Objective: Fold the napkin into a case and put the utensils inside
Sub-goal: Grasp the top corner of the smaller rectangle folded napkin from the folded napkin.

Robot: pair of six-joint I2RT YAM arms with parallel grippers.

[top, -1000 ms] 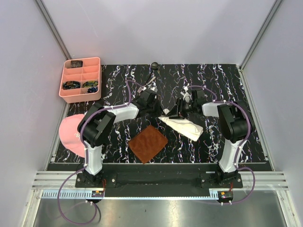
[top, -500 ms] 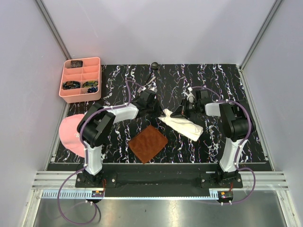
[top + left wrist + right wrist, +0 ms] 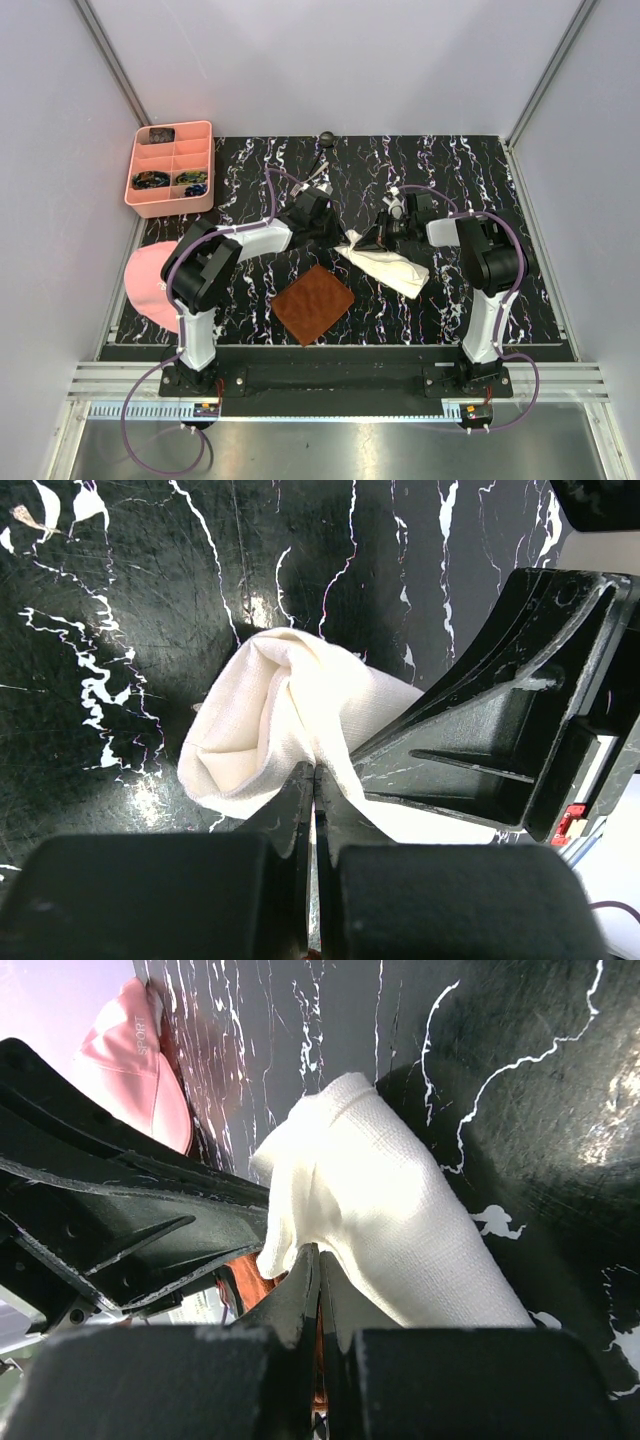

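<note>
The napkin [image 3: 388, 266] lies long from ten to four o'clock (seen from above); your left gripper [image 3: 313, 776] and right gripper [image 3: 319, 1256] both pinch its ten o'clock end.

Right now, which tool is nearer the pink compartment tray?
Left. The left tool sits right of the pink tray, pinching the napkin's end; the right tool pinches the same end from farther right.

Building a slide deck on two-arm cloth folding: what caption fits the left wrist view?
Left fingers pinch one end of the folded cream napkin on the black marbled table, right fingers close beside.
</note>
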